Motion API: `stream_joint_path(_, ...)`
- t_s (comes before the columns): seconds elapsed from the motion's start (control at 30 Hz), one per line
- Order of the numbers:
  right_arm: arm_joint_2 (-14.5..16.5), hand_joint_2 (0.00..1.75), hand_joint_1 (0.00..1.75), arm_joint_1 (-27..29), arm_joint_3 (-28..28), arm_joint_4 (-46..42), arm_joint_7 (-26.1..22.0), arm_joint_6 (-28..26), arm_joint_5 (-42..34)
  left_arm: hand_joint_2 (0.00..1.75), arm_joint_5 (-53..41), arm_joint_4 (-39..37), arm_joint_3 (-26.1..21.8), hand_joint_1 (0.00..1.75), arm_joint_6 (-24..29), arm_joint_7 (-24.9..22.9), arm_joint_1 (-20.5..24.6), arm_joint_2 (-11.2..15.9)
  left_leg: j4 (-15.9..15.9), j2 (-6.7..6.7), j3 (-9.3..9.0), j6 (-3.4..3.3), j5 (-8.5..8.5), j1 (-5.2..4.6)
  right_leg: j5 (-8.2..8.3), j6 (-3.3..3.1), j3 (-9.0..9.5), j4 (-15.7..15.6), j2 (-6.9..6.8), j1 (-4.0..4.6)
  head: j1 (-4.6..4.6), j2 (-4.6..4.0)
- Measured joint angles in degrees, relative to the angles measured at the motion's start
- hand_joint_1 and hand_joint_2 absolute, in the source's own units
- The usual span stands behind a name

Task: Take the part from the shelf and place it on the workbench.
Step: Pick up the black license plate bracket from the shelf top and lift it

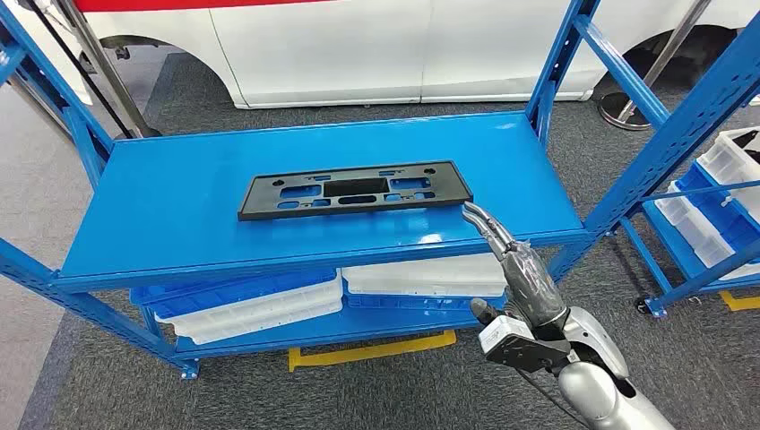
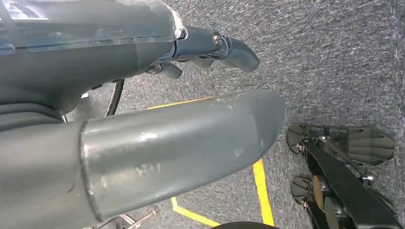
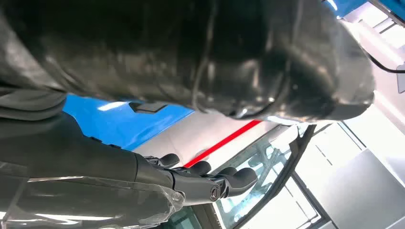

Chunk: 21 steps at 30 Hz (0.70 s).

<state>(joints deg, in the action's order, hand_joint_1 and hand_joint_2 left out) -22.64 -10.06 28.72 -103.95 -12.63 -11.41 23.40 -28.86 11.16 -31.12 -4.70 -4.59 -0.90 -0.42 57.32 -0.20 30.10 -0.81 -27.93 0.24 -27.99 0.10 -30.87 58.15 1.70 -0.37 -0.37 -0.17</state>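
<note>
Nearest, the right hand (image 1: 515, 260) is raised at the front right corner of the blue shelf (image 1: 179, 215), fingers stretched out and apart with nothing held, its fingertips just short of the part's right end, while the left hand (image 2: 143, 95) hangs over grey carpet (image 2: 334, 57) and a yellow floor line (image 2: 261, 191), fingers loosely extended and empty. One black rectangular part (image 1: 354, 189) with cut-outs is seen lying flat on the top deck, with stacked white and blue trays (image 1: 260, 305) on the level beneath. Beyond the shelf, one white vehicle body (image 1: 358, 45) is seen.

Bright even overhead light, glare on the blue shelf (image 1: 179, 215), wrist views blurred close up
</note>
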Motion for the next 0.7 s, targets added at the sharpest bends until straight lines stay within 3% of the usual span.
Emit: stream_joint_path(0.7,0.0,0.00,0.00,0.5,0.2,0.0,0.6,0.4,0.6,0.00,-0.5,-0.1,0.0,0.00,-0.4,0.2,0.0,0.0,0.1,0.00,0.01,-0.02,-0.01,-0.03,0.02,0.02,-0.01,0.0,0.00,-0.04,0.00,0.00)
